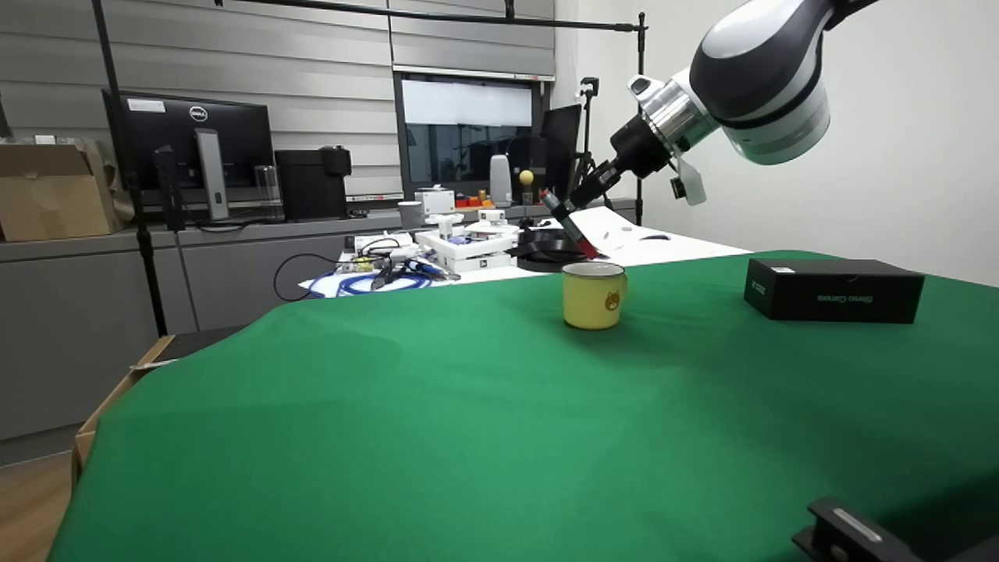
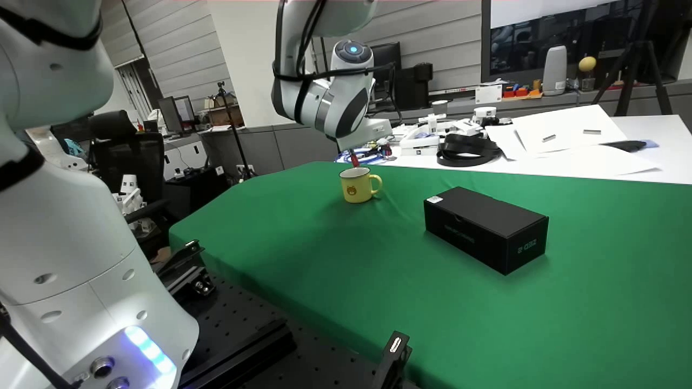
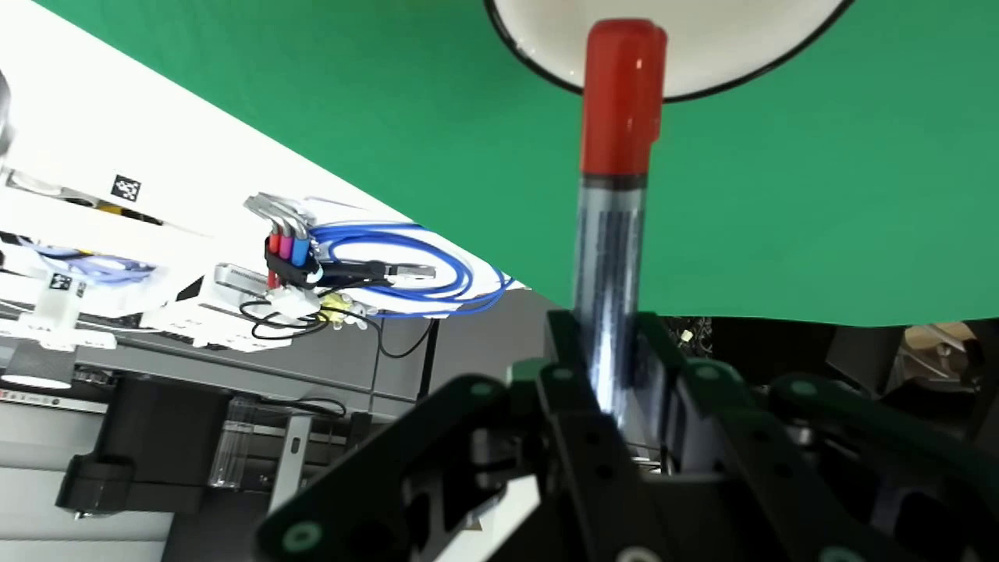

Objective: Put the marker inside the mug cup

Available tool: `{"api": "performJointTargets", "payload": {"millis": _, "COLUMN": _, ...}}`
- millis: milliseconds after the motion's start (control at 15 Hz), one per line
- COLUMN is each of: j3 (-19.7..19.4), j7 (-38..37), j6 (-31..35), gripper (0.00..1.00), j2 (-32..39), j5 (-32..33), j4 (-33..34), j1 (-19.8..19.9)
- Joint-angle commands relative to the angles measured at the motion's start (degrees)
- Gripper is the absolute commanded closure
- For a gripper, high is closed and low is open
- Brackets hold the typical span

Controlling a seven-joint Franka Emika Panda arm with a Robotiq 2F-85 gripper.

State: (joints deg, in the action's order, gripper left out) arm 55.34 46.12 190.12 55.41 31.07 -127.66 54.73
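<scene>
The yellow mug [image 1: 591, 300] stands upright on the green cloth; it also shows in an exterior view [image 2: 354, 189] with its handle. My gripper [image 1: 570, 204] is shut on the marker [image 1: 579, 234] and holds it tilted, red cap down. The cap end is just above the mug's rim in an exterior view. In the wrist view the gripper's fingers [image 3: 607, 343] clamp the marker's grey barrel, and the red-capped marker [image 3: 619, 117] overlaps the white inside of the mug [image 3: 726, 47]. In an exterior view only the red end [image 2: 354, 160] shows above the mug, and the fingers are hidden.
A black box [image 1: 839, 290] lies on the green cloth, apart from the mug; it also shows in an exterior view [image 2: 481, 229]. Behind the cloth is a white table [image 2: 589, 156] with cables, white parts and a black coil [image 2: 468, 150].
</scene>
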Motion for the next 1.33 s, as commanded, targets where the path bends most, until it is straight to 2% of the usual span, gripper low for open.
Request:
{"api": "performJointTargets", "payload": {"millis": 0, "j3": 0.4, "j7": -0.3, "j6": -0.4, "gripper": 0.95, "j2": 6.5, "j5": 3.0, "j4": 1.9, "j1": 1.4}}
{"api": "performJointTargets", "payload": {"millis": 467, "j3": -1.7, "j7": -0.5, "j6": -2.3, "gripper": 0.95, "j2": 9.8, "j5": 3.0, "j4": 3.3, "j1": 0.9}}
{"api": "performJointTargets", "payload": {"millis": 533, "j3": -1.6, "j7": -0.9, "j6": -2.7, "gripper": 0.54, "j2": 9.6, "j5": 2.5, "j4": 3.5, "j1": 0.9}}
{"api": "performJointTargets", "payload": {"millis": 667, "j3": -1.0, "j7": -1.2, "j6": -3.3, "gripper": 0.48, "j2": 8.5, "j5": 2.0, "j4": 3.7, "j1": 1.1}}
{"api": "performJointTargets", "payload": {"millis": 933, "j3": 1.4, "j7": -3.0, "j6": -3.8, "gripper": 0.2, "j2": 5.0, "j5": 1.1, "j4": 3.3, "j1": 2.0}}
{"api": "performJointTargets", "payload": {"millis": 1133, "j3": 2.9, "j7": -4.7, "j6": -8.6, "gripper": 0.02, "j2": 2.1, "j5": -0.1, "j4": 2.1, "j1": 3.3}}
{"api": "performJointTargets", "payload": {"millis": 1200, "j3": 1.4, "j7": -2.3, "j6": -5.4, "gripper": 0.19, "j2": 4.7, "j5": 1.0, "j4": 3.7, "j1": 1.4}}
{"api": "performJointTargets", "payload": {"millis": 1267, "j3": 1.7, "j7": -2.4, "j6": -6.7, "gripper": 0.11, "j2": 4.0, "j5": 0.4, "j4": 3.6, "j1": 1.6}}
